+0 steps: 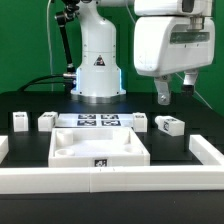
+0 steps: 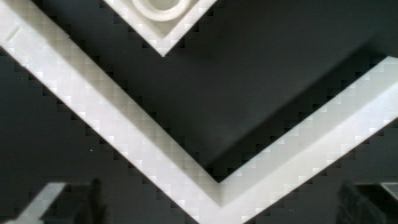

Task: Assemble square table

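Exterior view showed the gripper (image 1: pixel 176 88) hanging high above the black table (image 1: pixel 30 100), with its two fingers (image 1: pixel 163 93) apart and nothing between them. It touched nothing.

The square tabletop (image 1: pixel 100 148) lay flat on the table, well below the gripper and toward the exterior view's left of it, with its hollow side up and a black-and-white tag on its front edge. One leg (image 1: pixel 168 125) lay farther back than the gripper, well apart from it. A second leg (image 1: pixel 139 122) lay a little more to the exterior view's left, just beside the marker board (image 1: pixel 98 121). Two other legs (image 1: pixel 46 120) (image 1: pixel 20 121) lay much farther from the gripper, on the other side of this board. All four legs were apart from the tabletop.

The low white border wall (image 1: pixel 100 182) ran along the front, with its corner under the gripper. The white robot base (image 1: pixel 95 60) stood behind the marker board.

In the wrist view, a wide white corner, probably of the border wall, lay far under the gripper, and a tabletop corner with a round hole was also visible.
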{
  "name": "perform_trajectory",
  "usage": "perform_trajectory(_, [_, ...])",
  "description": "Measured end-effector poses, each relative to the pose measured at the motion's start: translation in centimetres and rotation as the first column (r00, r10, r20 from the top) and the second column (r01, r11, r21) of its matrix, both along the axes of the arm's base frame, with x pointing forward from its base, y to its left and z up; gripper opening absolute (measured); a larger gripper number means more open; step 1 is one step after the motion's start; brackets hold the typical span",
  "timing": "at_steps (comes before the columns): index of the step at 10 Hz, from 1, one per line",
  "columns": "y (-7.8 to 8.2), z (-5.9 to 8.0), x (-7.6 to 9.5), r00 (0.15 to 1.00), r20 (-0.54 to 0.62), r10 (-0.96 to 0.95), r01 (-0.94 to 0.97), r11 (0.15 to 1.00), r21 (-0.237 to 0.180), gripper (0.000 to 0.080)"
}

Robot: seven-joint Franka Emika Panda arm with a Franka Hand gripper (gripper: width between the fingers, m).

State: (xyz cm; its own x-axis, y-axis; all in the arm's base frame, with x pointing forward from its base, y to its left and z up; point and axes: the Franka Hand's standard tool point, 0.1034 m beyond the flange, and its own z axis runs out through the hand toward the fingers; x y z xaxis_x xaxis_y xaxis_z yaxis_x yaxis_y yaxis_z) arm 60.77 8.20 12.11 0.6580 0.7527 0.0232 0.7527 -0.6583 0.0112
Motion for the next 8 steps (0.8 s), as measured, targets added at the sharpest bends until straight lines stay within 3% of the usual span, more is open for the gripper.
perform_trajectory(6, [-0.04, -0.04, -0.03, 1.000, 0.000, 0.007, -0.007, 1.000, 0.000, 0.0649])
perform_trajectory(8, [-0.56, -0.24, -0.53, 0.994, -0.003, 0.113, -0.113, 0.994, -0.005, 0.0649])
